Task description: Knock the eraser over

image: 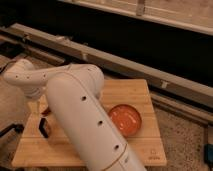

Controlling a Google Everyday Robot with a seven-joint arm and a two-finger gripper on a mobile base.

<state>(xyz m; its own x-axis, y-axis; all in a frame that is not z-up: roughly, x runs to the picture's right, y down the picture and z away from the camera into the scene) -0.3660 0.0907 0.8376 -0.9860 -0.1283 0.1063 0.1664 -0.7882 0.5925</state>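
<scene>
Eraser [44,129]: one; gripper [34,107] just above; one orange bowl [125,119].

Looks like a lab or workshop: speckled hard floor [187,142], long metal rail [125,62] along a dark wall, plain wooden table [127,92] set low. Gripper [35,106] over the table's left side, largely hidden behind the white arm [80,117].

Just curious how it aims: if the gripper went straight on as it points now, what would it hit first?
Probably the wooden table: the gripper hangs pointing down near its left edge, with the eraser slightly nearer the camera. Depth is unclear, so this is a guess.
</scene>
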